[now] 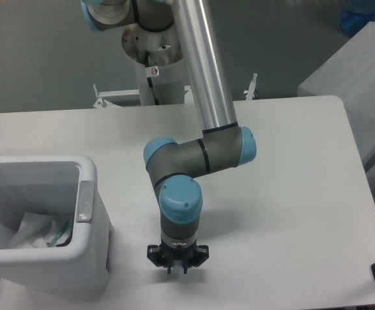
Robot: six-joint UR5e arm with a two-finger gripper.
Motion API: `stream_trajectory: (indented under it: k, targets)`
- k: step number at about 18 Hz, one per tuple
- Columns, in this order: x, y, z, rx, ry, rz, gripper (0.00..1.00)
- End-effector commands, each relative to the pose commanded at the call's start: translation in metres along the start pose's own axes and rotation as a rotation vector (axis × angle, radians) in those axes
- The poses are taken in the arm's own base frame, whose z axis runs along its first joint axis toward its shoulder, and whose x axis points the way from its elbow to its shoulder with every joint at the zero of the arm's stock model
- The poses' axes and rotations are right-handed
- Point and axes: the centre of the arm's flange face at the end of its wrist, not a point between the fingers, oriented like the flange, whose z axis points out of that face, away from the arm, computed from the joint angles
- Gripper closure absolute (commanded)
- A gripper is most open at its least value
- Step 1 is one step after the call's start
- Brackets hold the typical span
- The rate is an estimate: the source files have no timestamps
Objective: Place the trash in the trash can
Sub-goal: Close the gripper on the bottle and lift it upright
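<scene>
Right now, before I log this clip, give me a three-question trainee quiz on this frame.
1. True or false: the wrapper lies inside the bin.
2. Which side of the bin is the pincer on in the image: (a) left, (b) right?
3. Fill in: the grey tab sits on the bin's ____ rim.

Key: 1 true; 2 b; 3 right.

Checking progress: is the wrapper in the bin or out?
In. The white wrapper with green marks lies at the bottom of the bin.
</scene>
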Motion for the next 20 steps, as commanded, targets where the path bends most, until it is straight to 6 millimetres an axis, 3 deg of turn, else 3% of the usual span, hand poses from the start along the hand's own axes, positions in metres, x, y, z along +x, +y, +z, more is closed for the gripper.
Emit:
stream_trajectory:
  k: [2, 5, 8, 11, 12, 14, 17, 20]
  targets:
    - [-0.011, -0.007, -0.026, 0.044, -0.016, -0.006, 0.64]
    - [-0.049, -0.022, -0.095, 0.157, -0.051, -0.056, 0.64]
    - [-0.076, -0.030, -0.142, 0.268, -0.014, -0.101, 0.64]
    - [-0.101, -0.042, -0.222, 0.485, 0.021, -0.220, 0.64]
    - [-0.106, -0.048, -0.241, 0.544, 0.028, -0.253, 0.64]
    - [-0.107, -0.062, -0.287, 0.654, 0.027, -0.256, 0.64]
    - [-0.092, -0.073, -0.320, 0.724, 0.072, -0.211, 0.64]
    - [-0.060, -0.067, -0.366, 0.787, 0.123, -0.152, 0.64]
